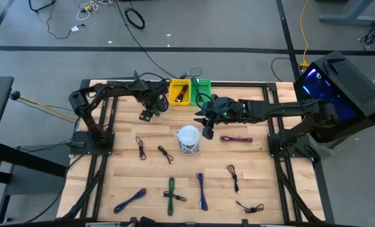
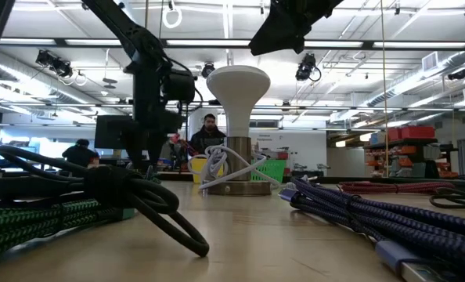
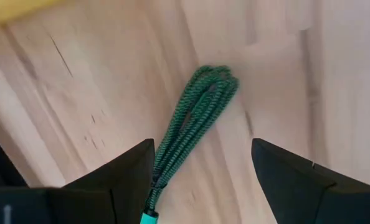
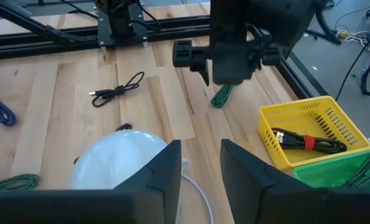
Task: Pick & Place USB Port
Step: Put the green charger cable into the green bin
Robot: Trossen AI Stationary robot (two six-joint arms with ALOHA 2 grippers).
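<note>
A bundled green braided cable lies flat on the wooden table near the yellow bin. My left gripper hangs right above it, pointing down, open, one finger on each side of the bundle's near end and clear of it. In the right wrist view the same cable pokes out below the left gripper. My right gripper hovers open and holding nothing beside a white dome-topped stand at the table's middle.
The yellow bin holds a black cable with a red tie; a green bin stands next to it. Several black, blue, green and purple cables lie scattered over the near half of the table. People show far behind the table.
</note>
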